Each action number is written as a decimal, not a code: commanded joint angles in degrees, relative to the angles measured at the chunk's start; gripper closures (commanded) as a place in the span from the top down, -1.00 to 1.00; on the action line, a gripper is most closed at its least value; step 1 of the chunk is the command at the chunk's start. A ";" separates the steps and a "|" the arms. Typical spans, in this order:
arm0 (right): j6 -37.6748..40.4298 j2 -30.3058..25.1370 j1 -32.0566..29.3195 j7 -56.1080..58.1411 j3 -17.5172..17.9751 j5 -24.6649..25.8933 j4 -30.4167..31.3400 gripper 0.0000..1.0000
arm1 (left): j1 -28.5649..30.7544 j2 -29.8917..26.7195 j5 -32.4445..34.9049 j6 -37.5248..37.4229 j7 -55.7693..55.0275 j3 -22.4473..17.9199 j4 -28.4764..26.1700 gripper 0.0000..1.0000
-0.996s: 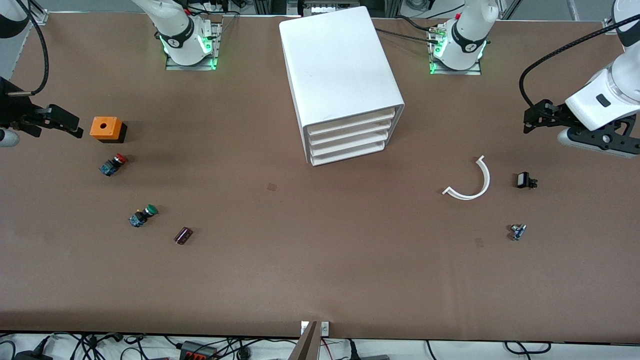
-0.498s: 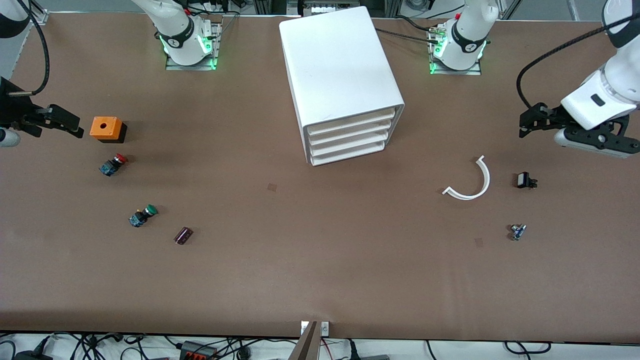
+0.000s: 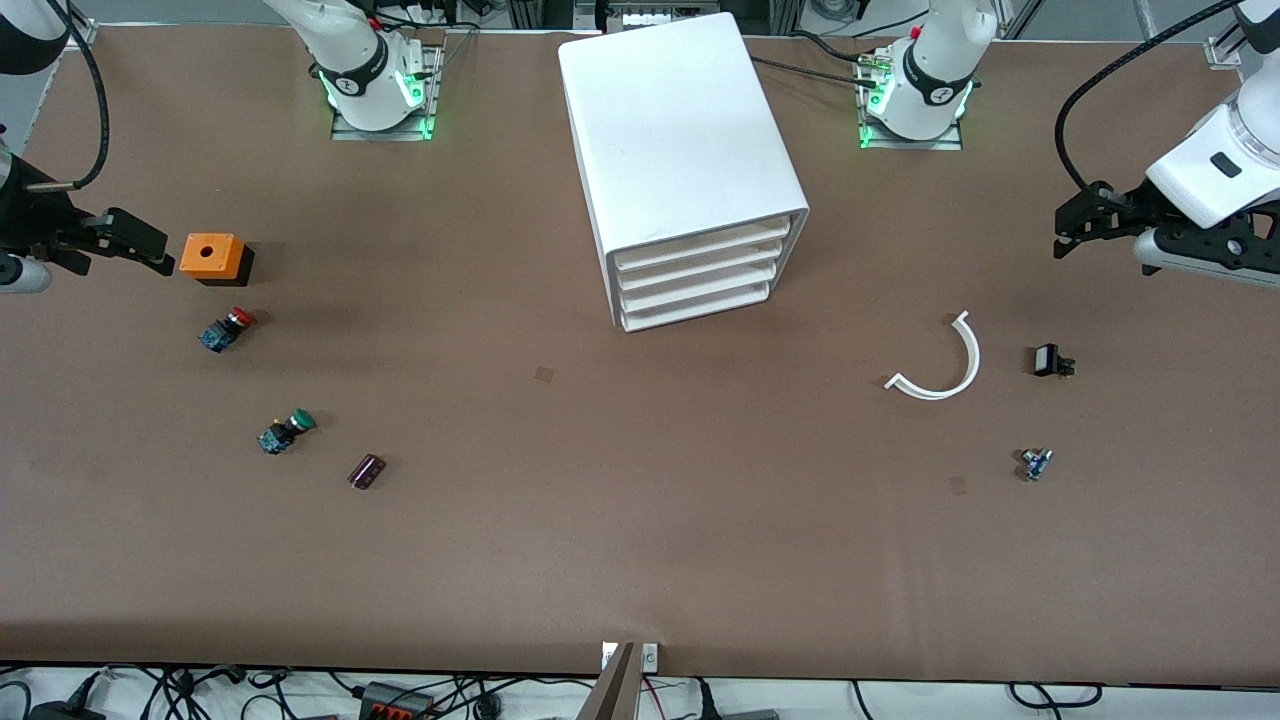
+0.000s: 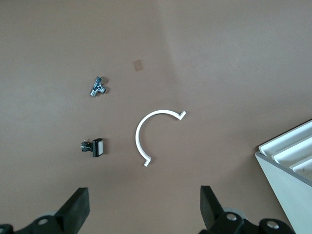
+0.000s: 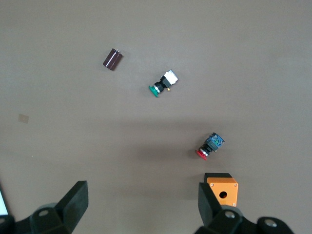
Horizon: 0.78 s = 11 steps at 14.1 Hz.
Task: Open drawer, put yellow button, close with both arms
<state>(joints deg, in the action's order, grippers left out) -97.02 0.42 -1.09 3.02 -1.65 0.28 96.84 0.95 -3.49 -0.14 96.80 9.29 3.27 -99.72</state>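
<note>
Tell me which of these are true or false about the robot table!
1. All four cabinet drawers are shut. True.
2. The right gripper holds the orange box. False: its open fingers are empty, beside the box.
3. The red-capped pushbutton lies nearer the front camera than the orange box. True.
4. The white curved strip sits inside a drawer. False: it lies on the table.
5. The left gripper is open. True.
</note>
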 commanded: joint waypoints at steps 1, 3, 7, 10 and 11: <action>0.25 -1.21 0.13 0.85 0.06 1.04 0.80 1.00 | -0.25 -0.02 -0.39 -1.09 -1.11 -0.10 1.20 1.00; 0.25 -1.29 0.13 0.85 0.06 1.04 0.80 1.00 | -0.25 -0.02 -0.39 -1.27 -1.11 -0.54 1.29 1.00; 0.43 -1.29 0.04 0.76 0.06 1.04 0.80 1.00 | -0.25 -0.02 -0.48 -1.27 -1.11 -0.01 1.29 1.00; 0.51 -1.21 -0.14 0.85 -0.11 0.96 0.80 1.00 | -0.25 -0.02 -0.39 -1.27 -1.11 0.07 1.29 1.00; 0.52 -1.21 -0.14 0.94 -0.11 1.04 0.80 1.00 | -0.25 -0.11 -0.48 -1.35 -1.11 0.07 1.29 1.00</action>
<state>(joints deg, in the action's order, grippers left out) -96.98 0.41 -1.15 3.03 -1.70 0.50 96.85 0.82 -3.49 -0.14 96.71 8.61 3.22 -99.46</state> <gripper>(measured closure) 0.000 0.000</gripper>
